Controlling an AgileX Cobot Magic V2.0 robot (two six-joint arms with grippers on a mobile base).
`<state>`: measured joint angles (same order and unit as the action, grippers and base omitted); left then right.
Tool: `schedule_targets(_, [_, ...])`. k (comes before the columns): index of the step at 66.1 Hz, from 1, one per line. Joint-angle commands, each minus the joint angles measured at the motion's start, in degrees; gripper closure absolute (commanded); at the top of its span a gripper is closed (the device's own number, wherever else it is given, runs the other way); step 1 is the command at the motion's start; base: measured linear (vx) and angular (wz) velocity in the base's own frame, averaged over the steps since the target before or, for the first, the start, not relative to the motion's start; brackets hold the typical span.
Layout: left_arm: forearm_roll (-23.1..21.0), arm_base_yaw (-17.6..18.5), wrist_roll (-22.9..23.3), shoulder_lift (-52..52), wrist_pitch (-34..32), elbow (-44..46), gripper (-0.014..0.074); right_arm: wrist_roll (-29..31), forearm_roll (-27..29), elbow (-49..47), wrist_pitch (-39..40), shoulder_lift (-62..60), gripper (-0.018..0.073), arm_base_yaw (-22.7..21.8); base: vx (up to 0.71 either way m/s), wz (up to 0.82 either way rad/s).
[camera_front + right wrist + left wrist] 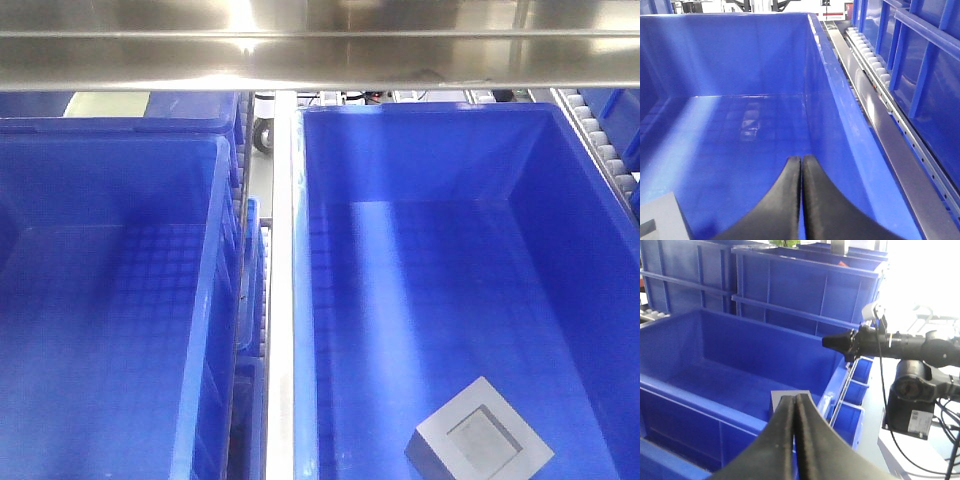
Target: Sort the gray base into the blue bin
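Gray base (pixel 478 440) inside blue bin (pixel 400 120)

The blue bin (pixel 330 300) is open above, its floor bare except the gray base (pixel 478 438) near one corner.

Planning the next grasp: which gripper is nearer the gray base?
Right, probably. The right gripper is outside the blue bin at its near edge, the gray base just beside it. The left gripper is above the rim, base beyond its closed fingers.
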<state>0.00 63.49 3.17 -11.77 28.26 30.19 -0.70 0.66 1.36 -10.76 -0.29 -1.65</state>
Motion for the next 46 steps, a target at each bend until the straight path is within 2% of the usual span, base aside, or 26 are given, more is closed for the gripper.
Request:
schedule_targets(1, [-0.6,0.1,0.8,-0.5,-3.0,1.2,0.0604,0.7,-0.3,0.4,2.2,1.0,0.0564,-0.2,0.0,0.0])
schedule_targets(46, [-0.6,0.1,0.6,-0.5,-3.1,1.2,0.0604,0.7,-0.3,0.4,2.2,1.0,0.0564,-0.2,0.0,0.0])
